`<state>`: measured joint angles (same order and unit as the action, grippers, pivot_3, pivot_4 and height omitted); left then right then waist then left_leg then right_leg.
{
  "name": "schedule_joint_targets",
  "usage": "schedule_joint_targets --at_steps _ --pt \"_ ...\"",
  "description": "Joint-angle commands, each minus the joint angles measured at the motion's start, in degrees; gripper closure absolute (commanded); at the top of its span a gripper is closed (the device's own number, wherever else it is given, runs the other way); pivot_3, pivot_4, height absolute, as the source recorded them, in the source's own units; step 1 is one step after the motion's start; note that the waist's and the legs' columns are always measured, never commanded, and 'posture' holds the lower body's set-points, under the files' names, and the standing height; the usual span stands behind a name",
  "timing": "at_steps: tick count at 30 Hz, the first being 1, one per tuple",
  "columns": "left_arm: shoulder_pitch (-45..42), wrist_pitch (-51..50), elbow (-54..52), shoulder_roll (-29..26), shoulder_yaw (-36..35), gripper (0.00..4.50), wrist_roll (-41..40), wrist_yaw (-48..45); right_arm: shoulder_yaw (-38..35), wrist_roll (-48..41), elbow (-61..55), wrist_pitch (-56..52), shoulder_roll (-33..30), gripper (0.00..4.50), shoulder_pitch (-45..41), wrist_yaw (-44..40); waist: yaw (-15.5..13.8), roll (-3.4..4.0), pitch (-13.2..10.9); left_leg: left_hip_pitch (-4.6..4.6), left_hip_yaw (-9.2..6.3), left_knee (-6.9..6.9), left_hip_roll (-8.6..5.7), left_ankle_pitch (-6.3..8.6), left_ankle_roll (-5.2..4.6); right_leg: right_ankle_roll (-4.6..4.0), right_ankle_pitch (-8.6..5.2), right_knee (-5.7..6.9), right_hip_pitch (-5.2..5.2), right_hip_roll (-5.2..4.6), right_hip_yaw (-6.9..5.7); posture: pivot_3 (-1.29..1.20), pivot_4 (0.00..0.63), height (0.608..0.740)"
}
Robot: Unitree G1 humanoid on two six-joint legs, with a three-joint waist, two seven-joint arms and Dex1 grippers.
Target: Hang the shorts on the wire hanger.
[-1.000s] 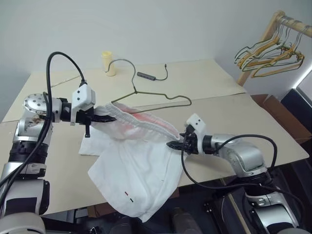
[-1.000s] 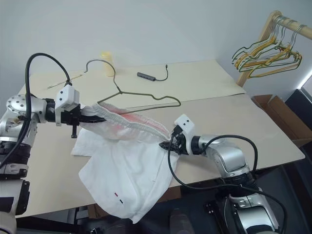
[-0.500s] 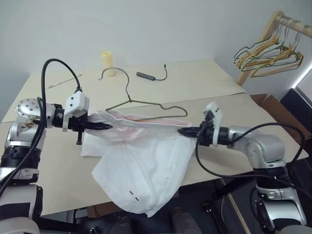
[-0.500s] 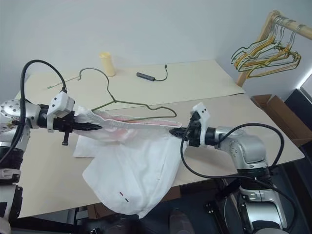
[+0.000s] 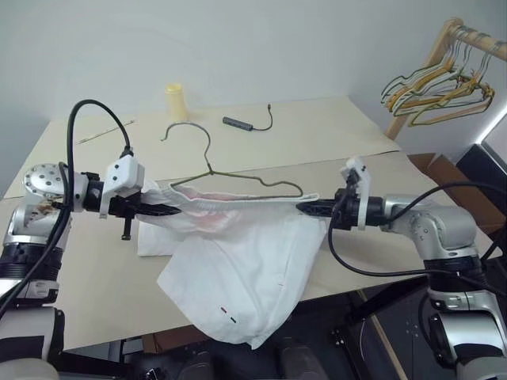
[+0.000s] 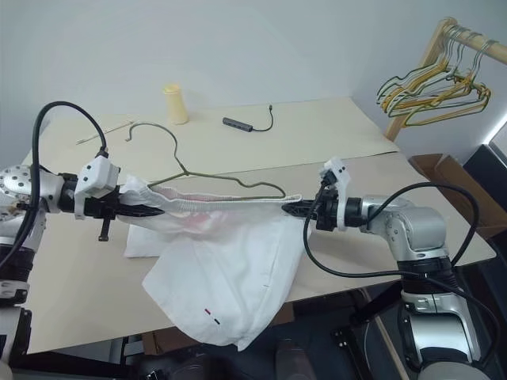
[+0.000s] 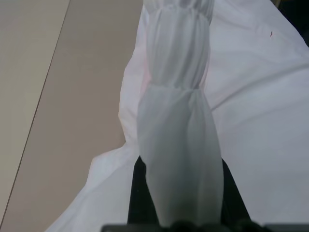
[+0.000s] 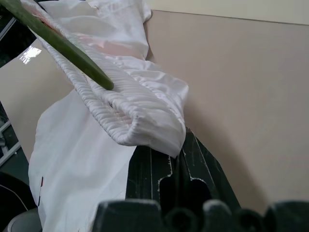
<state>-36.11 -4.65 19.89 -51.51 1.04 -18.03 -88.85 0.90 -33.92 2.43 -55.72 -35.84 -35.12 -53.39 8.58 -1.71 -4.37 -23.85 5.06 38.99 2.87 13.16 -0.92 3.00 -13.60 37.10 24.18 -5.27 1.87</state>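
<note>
White shorts [image 5: 238,269], grey-green wire hanger [image 5: 238,178], pale yellow cup [image 5: 176,102].

Pale yellow cup [image 5: 176,102], dark cabled bar [image 5: 238,123] on beige table [image 5: 372,134]; hanger rack [image 5: 444,63] beyond.

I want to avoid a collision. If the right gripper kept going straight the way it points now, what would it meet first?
Most likely the shorts themselves: the right gripper is shut on one end of the stretched waistband and points along it toward the left gripper. The wire hanger lies close behind, though depth is unclear.
</note>
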Motion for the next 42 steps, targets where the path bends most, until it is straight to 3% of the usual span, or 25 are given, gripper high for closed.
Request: schedule_joint_targets --at_steps 1,5,28,42 --pt "-0.42 -2.12 -2.06 -0.69 -3.71 4.5 -3.04 0.47 -1.28 0.95 0.89 0.61 -2.13 4.49 -1.19 -0.16 -0.03 0.0 0.0 0.0 -0.01 0.0 0.0 0.0 0.0 0.0 0.0 0.0 0.0 0.0 0.0 -0.1 0.027 0.74" --pt "1.11 -4.08 -4.91 -1.11 -3.48 4.5 -4.56 -0.02 -0.83 0.98 1.18 0.61 -2.22 4.49 -1.21 -0.19 -0.1 0.0 0.0 0.0 -0.01 0.0 0.0 0.0 0.0 0.0 0.0 0.0 -0.01 0.0 0.0 -0.1 0.032 0.74" --pt "3.1 1.53 -0.58 -4.3 2.5 4.5 9.23 5.81 -1.8 0.55 -0.5 0.86 -5.05 4.49 -1.39 -2.04 -0.47 0.0 0.0 0.01 0.1 0.0 0.0 0.0 0.0 0.0 0.0 0.0 0.0 0.0 0.0 -0.1 0.043 0.74" --pt "-1.17 0.47 1.05 0.87 3.99 4.5 9.17 8.61 3.51 0.96 -11.83 0.7 -2.51 4.49 -1.71 -0.09 -1.5 -0.01 0.05 -0.01 0.19 0.0 0.0 0.0 0.0 0.0 0.0 0.0 0.02 0.0 -0.01 -0.11 0.015 0.74"
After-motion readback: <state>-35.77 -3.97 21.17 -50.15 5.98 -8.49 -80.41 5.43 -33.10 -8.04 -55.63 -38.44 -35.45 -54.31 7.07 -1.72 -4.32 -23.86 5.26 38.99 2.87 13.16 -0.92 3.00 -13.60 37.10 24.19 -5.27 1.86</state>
